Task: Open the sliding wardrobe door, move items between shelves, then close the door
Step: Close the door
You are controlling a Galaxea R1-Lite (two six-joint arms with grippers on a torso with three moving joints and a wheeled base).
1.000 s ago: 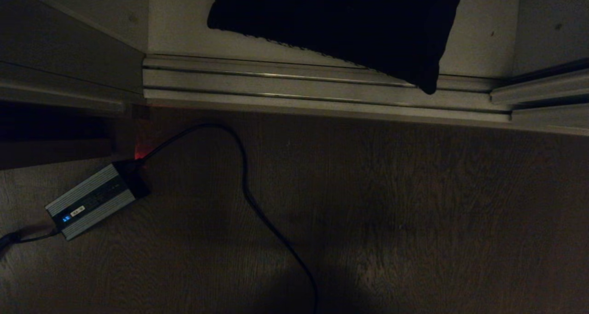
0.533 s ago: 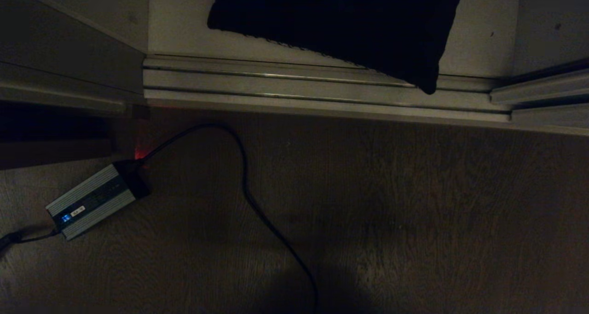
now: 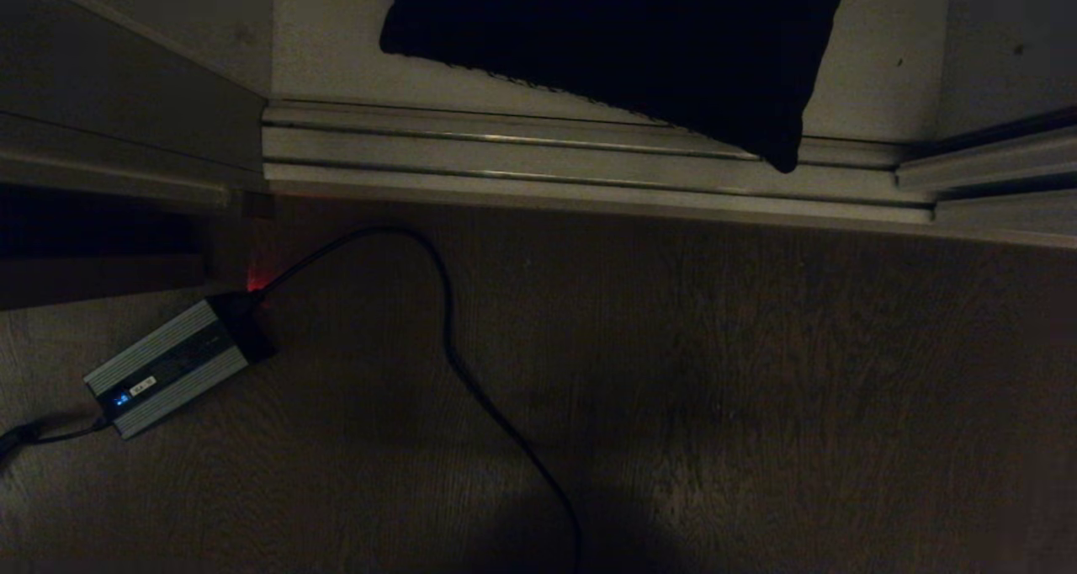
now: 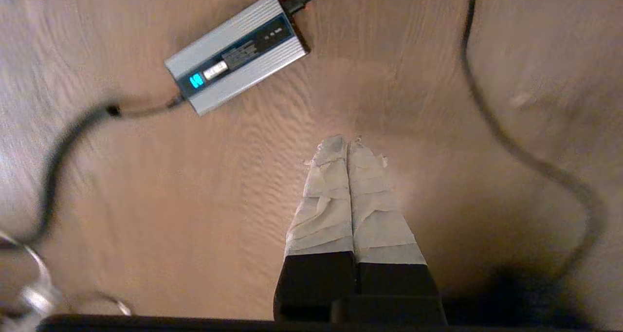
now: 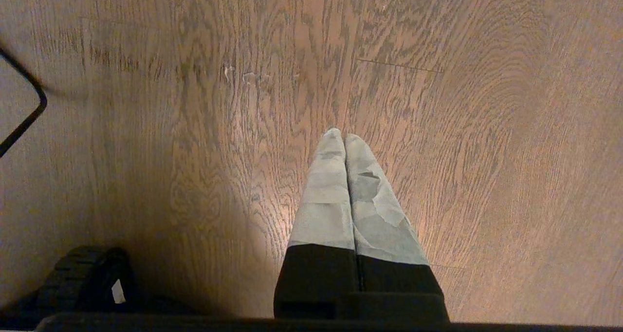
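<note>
Seen from the head camera in dim light, a dark rectangular cushion (image 3: 623, 44) lies on the off-white flat shelf board (image 3: 875, 69) at the bottom of the wardrobe; one corner hangs over the ribbed metal floor track (image 3: 589, 166) that runs across in front of it. At the right end of the track, the pale metal bottom edge of the sliding wardrobe door (image 3: 984, 166) shows. No arm appears in this view.

On the brown wood-grain floor (image 3: 757, 389) lies a small ribbed silver box (image 3: 168, 368) with a black cable (image 3: 454, 355) curling away from it.

The left tool (image 4: 347, 142) points down over the floor near the silver box — its tape-wrapped fingers pressed together, holding nothing. The right tool (image 5: 339, 136) hangs over bare floor, fingers likewise pressed together and empty.
</note>
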